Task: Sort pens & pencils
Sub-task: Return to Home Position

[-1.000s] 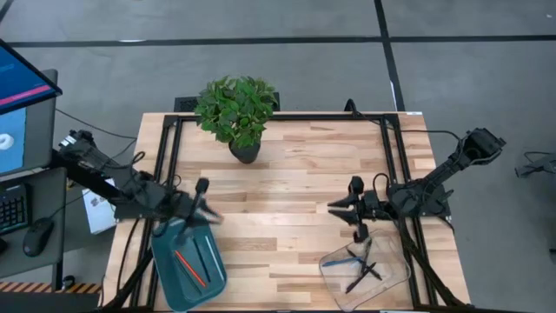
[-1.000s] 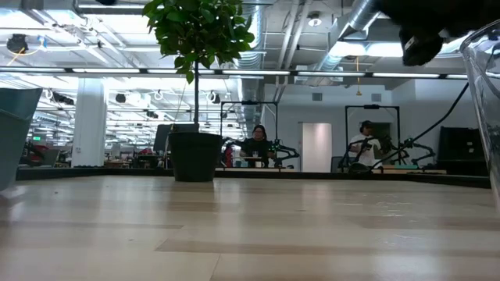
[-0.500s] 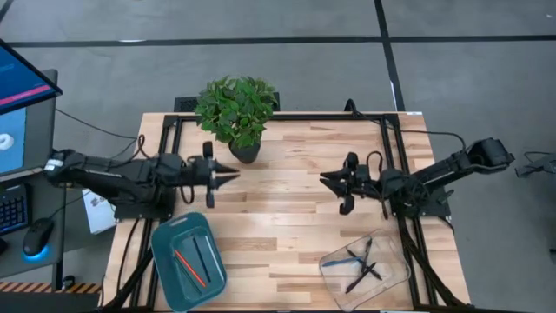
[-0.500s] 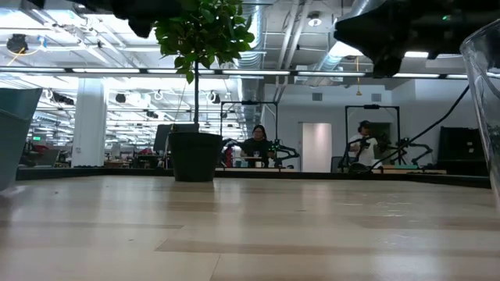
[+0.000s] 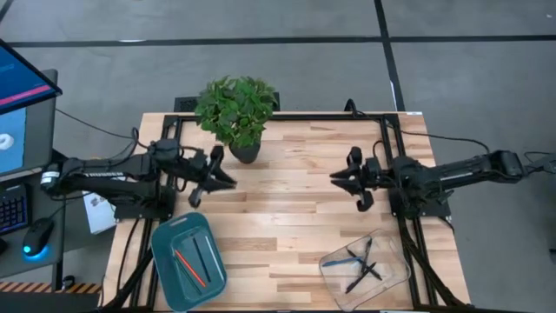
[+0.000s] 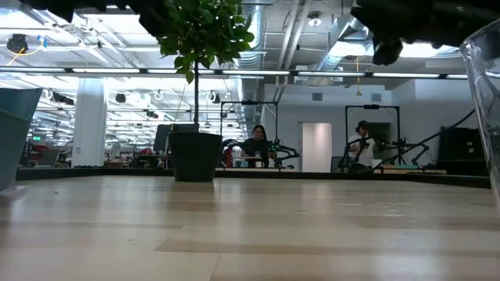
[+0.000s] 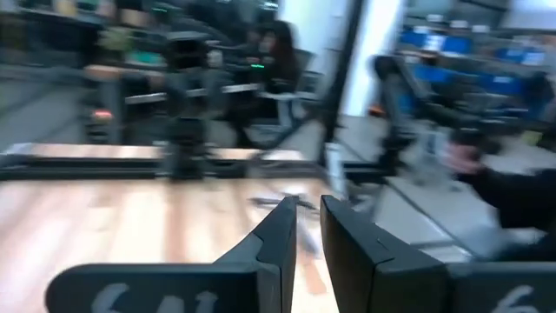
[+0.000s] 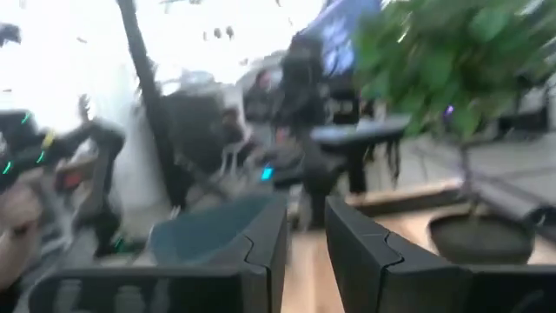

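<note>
Two arms reach in over the desk (image 5: pixel 287 217) from either side, tips pointing at each other and well apart; the left gripper (image 5: pixel 228 180) hangs near the pot of the potted plant (image 5: pixel 236 109), its jaws narrow, with only a slit between them and nothing held; the right gripper (image 5: pixel 335 179) hangs over the desk's right half, jaws likewise narrow and empty. Toward the front edge on the left, the teal tray (image 5: pixel 165 252) holds an orange pencil (image 5: pixel 188 268) and a dark pencil (image 5: pixel 206 258) lying side by side; on the right, the clear bin (image 5: pixel 395 269) holds a blue pen (image 5: pixel 354 254) and crossed black pens (image 5: pixel 365 274); both containers lie well apart from the grippers.
</note>
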